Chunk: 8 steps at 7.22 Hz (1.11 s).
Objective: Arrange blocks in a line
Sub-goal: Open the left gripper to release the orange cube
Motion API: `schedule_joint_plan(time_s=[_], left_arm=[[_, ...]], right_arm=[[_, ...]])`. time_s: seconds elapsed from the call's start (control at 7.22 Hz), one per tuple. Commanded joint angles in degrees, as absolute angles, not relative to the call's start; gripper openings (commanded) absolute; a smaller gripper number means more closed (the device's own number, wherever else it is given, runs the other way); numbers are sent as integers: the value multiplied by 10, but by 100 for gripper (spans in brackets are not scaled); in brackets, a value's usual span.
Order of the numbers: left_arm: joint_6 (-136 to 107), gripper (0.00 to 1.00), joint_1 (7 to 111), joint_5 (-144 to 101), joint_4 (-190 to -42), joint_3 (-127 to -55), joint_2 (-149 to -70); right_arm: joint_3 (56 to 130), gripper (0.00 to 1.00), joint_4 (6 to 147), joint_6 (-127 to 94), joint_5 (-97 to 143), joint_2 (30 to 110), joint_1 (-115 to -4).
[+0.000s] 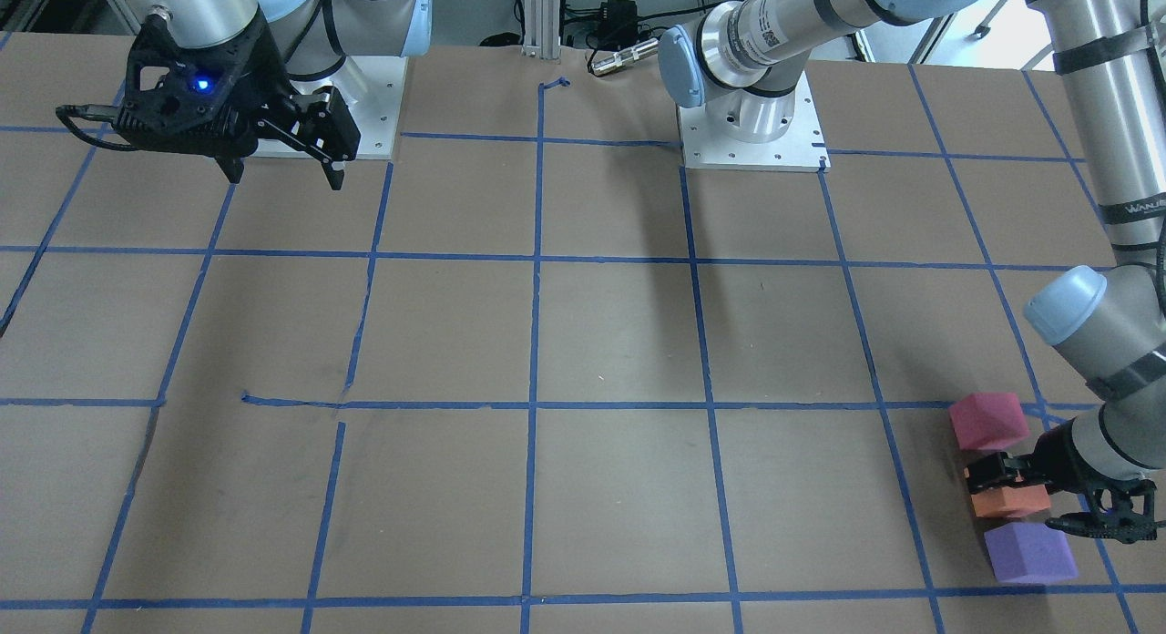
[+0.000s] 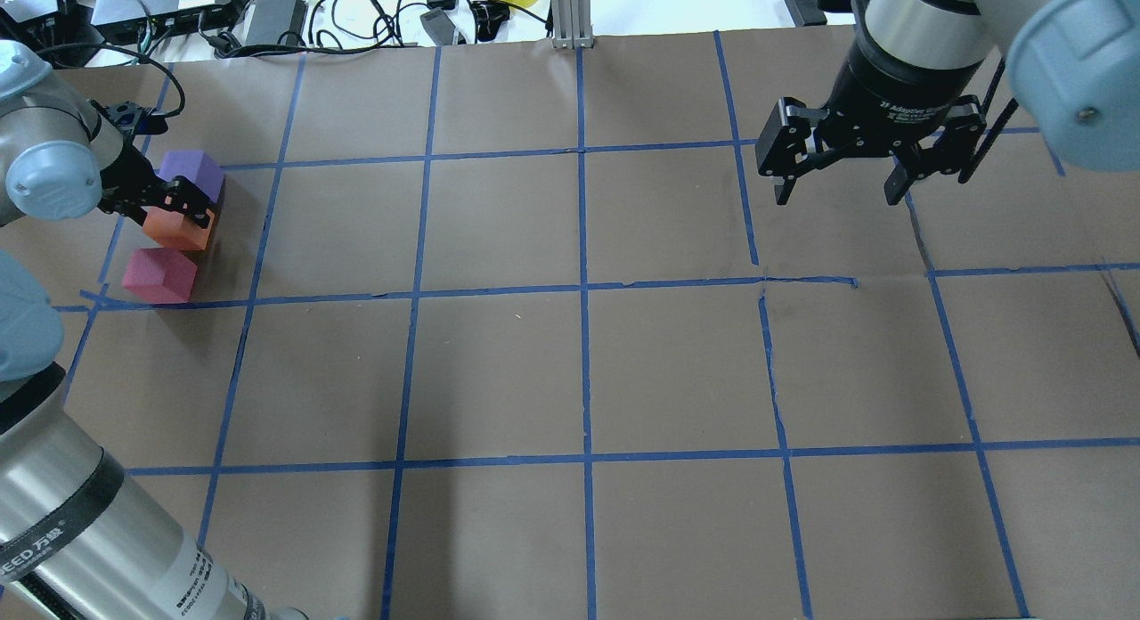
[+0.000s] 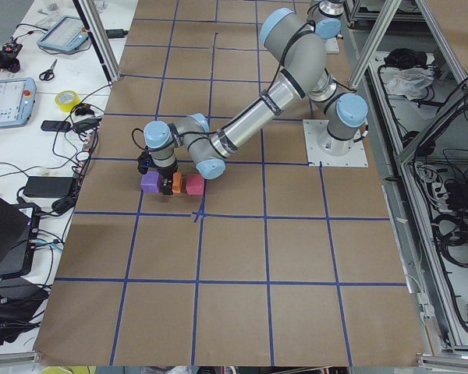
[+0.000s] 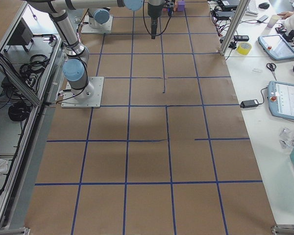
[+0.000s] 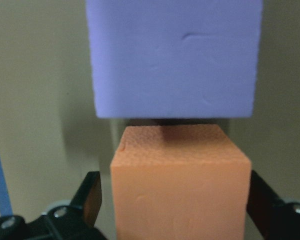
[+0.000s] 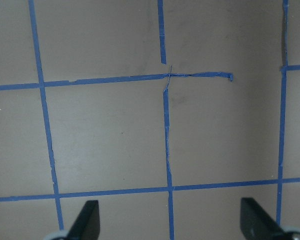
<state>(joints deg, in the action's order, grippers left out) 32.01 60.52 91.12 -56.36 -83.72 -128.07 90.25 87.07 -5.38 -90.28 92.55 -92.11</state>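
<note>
Three sitting in a row at far left: purple block (image 2: pixel 190 170) just beyond orange block (image 2: pixel 176 231), pinkish-red block (image 2: pixel 158 276) just nearer. Left gripper (image 2: pixel 165 210) straddling orange block, fingers flanking it, not gripping it. Hanging well right of orange block, right gripper (image 2: pixel 842 170), fingers standing wide apart. Blue tape grid (image 2: pixel 583 286) crossing brown paper (image 2: pixel 499 371); cables (image 2: pixel 356 14) trailing beyond.

Three matte cubes are pictured in a short, close-set row near the left end of the table (image 2: pixel 623 362). The purple block (image 2: pixel 191 169) is farthest out. The orange block (image 2: pixel 175 231) is bracketed by the spread left gripper (image 5: pixel 175 187). The pinkish-red block (image 2: pixel 160 276) is nearest the robot.
</note>
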Motion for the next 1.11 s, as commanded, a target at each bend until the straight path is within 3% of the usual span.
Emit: schedule_joint_plan(time_s=[0.0, 0.42, 0.97], left_arm=[[323, 100, 586, 922, -563, -837, -1269], [311, 100, 605, 918, -580, -843, -1224], [264, 100, 646, 919, -795, -830, -1072]], right_arm=[[903, 100, 870, -53, -910, 925, -920], [903, 100, 869, -49, -911, 925, -919], [903, 100, 869, -49, -911, 925, -920]])
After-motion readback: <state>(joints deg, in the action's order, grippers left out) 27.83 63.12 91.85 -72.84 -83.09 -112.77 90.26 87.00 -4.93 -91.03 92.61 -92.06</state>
